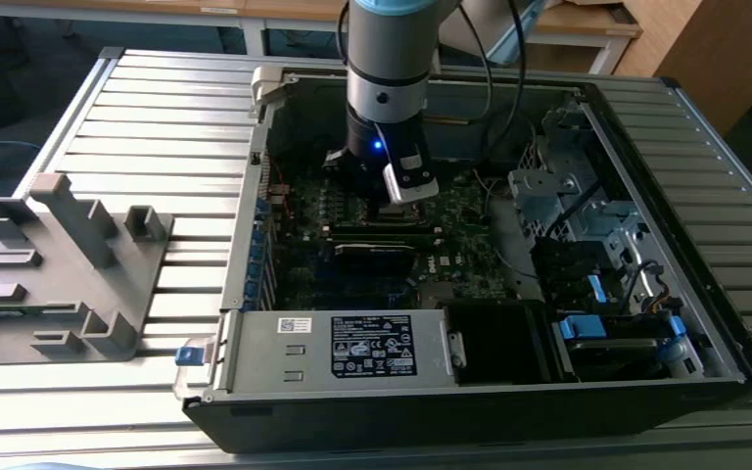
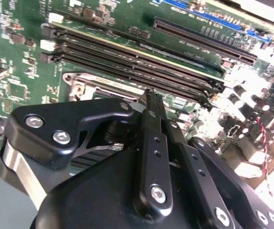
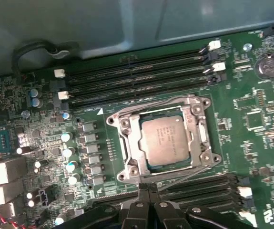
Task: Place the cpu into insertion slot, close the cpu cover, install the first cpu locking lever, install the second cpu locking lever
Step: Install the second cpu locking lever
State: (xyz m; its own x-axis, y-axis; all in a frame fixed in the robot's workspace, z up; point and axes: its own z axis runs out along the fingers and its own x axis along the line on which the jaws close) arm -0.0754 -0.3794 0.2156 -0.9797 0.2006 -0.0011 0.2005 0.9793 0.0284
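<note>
While the open computer case (image 1: 481, 392) lies on its side on the slatted table (image 1: 154, 127), the arm (image 1: 390, 59) reaches down into it from above and hangs over the middle of the green motherboard (image 3: 251, 143). On that board, in the first wrist view, the socket sits between two banks of dark memory slots (image 3: 137, 78), one bank on the far side of it and one on the gripper's side.

The cpu cover (image 3: 127, 143) appears to lie flat over the socket, its silvery frame ringing the chip, and thin wire levers run along its edges; whether they are latched I cannot tell. The cpu (image 3: 164, 138) rests in the socket, grey-brown top showing through the cover's window, square to the frame.

The gripper (image 3: 148, 188) carries nothing, its jaws drawn together with the fingertips side by side. They stand just beside the socket's near edge, over the closer memory bank, so the chip lies straight ahead of the tips and not under them. The second wrist view has the same closed fingers (image 2: 152, 102) above a corner of the metal frame.
</note>
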